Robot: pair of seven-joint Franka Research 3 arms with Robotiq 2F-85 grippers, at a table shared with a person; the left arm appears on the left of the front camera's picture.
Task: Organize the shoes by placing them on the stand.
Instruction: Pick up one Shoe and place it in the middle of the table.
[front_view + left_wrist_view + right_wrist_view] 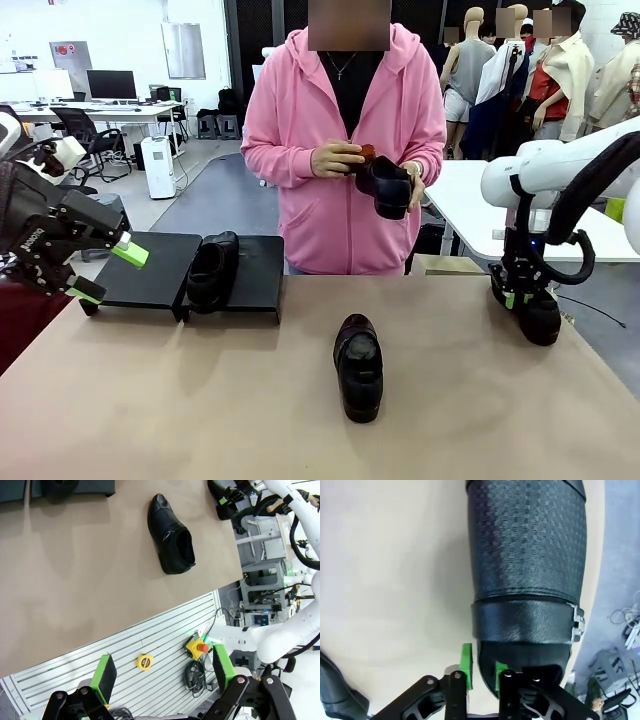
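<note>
Shoes (359, 365) in four places. On the stand (150, 265): the stand shoe (212, 268), lying near the middle. In the person's hands (340, 158), beyond the worktop (200, 400): the held shoe (388, 187). Mid-worktop: the middle shoe (172, 542), well apart from the rest. At the right edge: the right-edge shoe (525, 555), straddled at its collar wall by the right pincer (483, 667), green pads still closing, one outside and one inside the opening. Judged as the pick-up step, not yet lifted. Next, probably: raise clear, carry across, set down beside the stand shoe without knocking it. Left pincer (164, 667) released, pads wide, hovering near the stand's left end.
</note>
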